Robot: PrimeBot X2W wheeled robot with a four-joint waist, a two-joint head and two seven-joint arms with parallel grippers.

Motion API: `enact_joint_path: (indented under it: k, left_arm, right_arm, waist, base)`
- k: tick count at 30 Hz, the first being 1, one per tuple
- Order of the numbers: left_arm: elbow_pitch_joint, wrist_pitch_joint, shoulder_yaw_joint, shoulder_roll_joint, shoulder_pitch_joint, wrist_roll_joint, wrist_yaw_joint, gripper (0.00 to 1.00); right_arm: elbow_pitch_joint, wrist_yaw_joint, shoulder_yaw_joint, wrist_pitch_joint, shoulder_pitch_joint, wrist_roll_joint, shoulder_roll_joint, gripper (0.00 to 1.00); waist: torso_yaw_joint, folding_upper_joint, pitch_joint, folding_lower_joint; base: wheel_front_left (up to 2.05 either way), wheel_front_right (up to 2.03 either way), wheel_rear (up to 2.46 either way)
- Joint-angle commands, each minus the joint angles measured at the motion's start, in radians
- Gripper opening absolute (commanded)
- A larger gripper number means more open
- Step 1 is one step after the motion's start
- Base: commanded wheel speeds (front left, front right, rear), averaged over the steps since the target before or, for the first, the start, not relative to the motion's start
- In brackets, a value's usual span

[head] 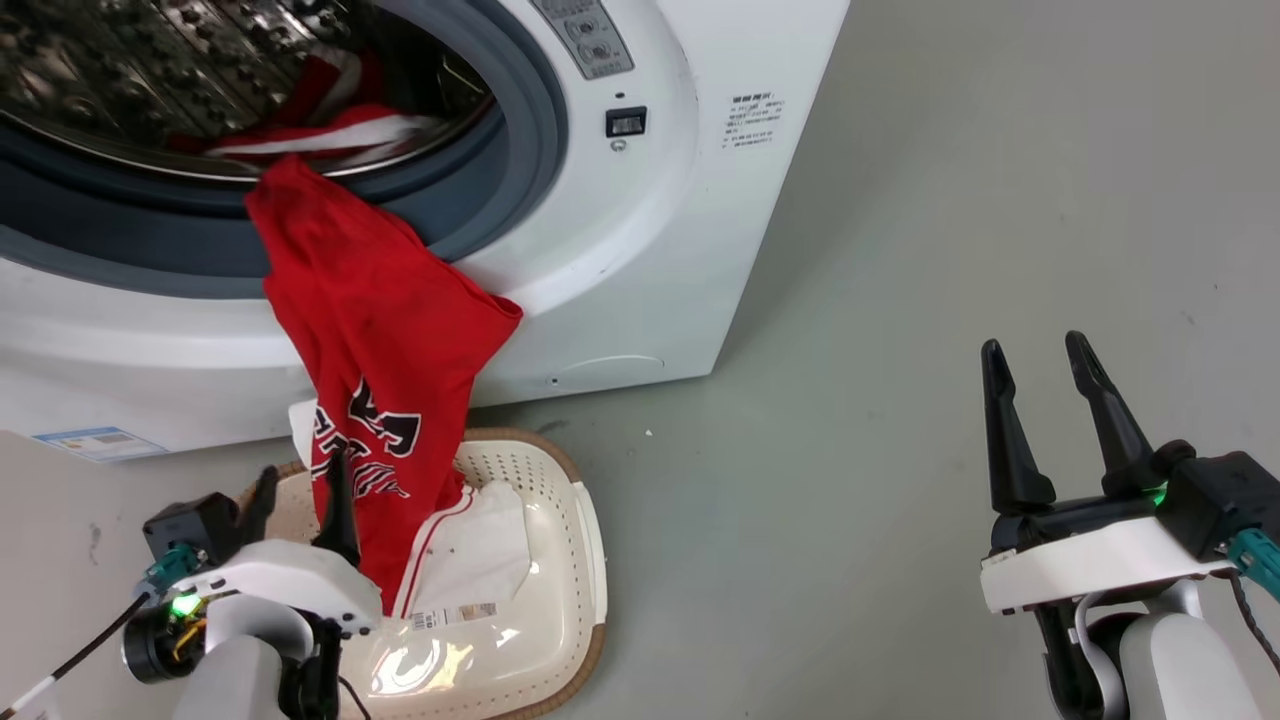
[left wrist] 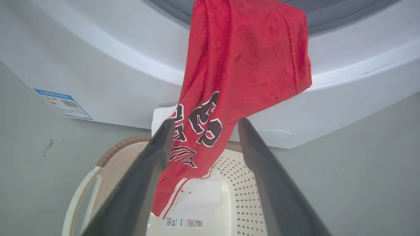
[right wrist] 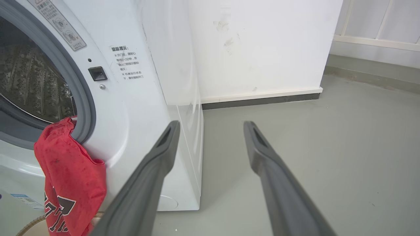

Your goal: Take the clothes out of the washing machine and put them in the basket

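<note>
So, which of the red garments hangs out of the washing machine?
The red jersey with black-and-white lettering: it drapes over the grey seal, its lower end in the basket. The other red garment, with white trim, lies inside the drum.

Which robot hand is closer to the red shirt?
Left. The left gripper sits right at the hanging end of the shirt, above the basket; the right gripper is far off over the floor.

Red jersey (left wrist: 242, 65) from washing machine (left wrist: 98, 65) front down into basket (left wrist: 249, 203), left pincer (left wrist: 206, 121) fingers apart before it.
</note>
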Motion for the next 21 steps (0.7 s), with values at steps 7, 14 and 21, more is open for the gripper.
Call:
enact_joint_path:
  k: [7, 14, 21]
  left_arm:
    - [-0.103, -0.002, 0.05, -0.012, 0.01, 0.106, -0.018, 1.0]
    - [0.006, 0.036, -0.003, 0.034, -0.107, 0.126, -0.047, 1.0]
    - [0.123, 0.229, -0.061, 0.103, -0.263, 0.105, -0.058, 1.0]
  right_arm:
    - [-0.012, 0.0, 0.0, 0.013, 0.035, 0.007, 0.001, 1.0]
    - [-0.012, 0.0, 0.007, 0.016, 0.05, 0.022, 0.0, 1.0]
    - [-0.005, 0.0, 0.022, 0.003, 0.03, 0.045, 0.001, 1.0]
  waist:
    - [0.004, 0.0, -0.05, 0.0001]
    - [-0.015, 0.0, -0.061, 0.0001]
    - [-0.051, 0.0, -0.013, 0.0001]
  base:
    - [0.0, 0.0, 0.0]
    - [0.0, 0.0, 0.0]
    - [0.0, 0.0, 0.0]
